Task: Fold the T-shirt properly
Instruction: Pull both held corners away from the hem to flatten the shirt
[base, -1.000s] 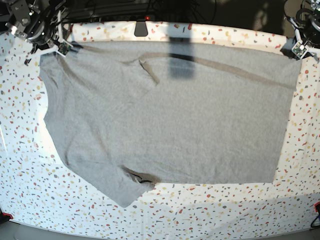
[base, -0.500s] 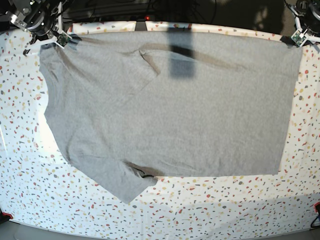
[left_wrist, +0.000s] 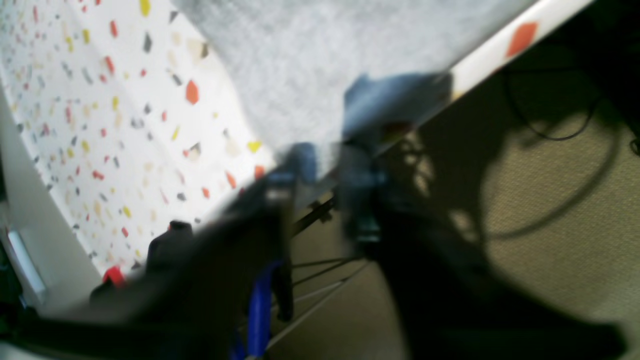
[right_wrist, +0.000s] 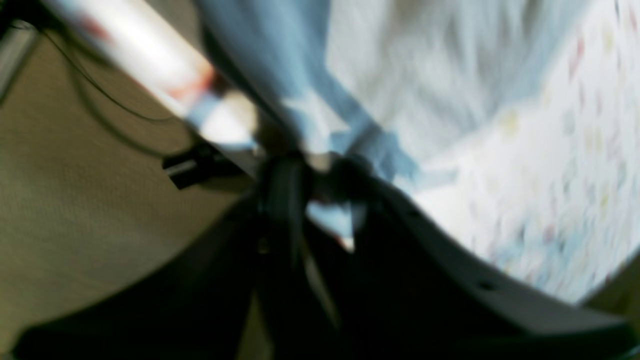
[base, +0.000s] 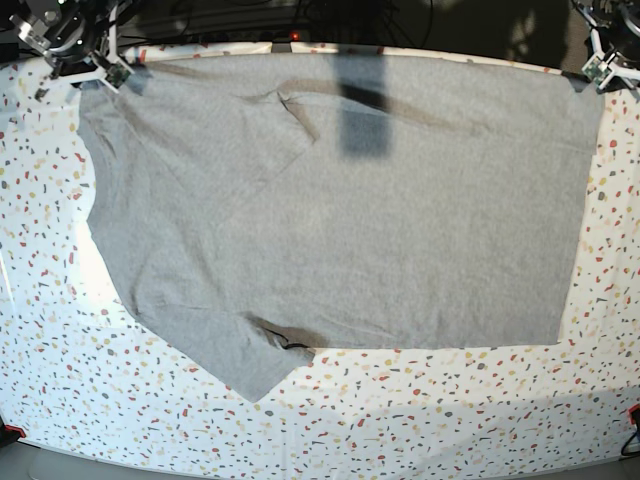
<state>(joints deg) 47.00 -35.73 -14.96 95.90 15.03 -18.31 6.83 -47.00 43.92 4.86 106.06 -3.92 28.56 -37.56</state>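
T-shirt (base: 340, 210) lies plain side up across the bench (base: 420, 420), dragged toward twelve o'clock in the last second. My left gripper (base: 585, 80) and right gripper (base: 125, 82) each let go of a far corner, I think; wrist views are blurred. Spreading continues.

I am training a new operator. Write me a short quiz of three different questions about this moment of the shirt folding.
1. True or false: black letters show on the T-shirt in the base view.
2. Which two corners do the left gripper and right gripper let go of?
A. far corners
B. near corners
3. Fill in: a sleeve points toward the near ____ side of the terrazzo table.

Key: 1 false; 2 A; 3 left.
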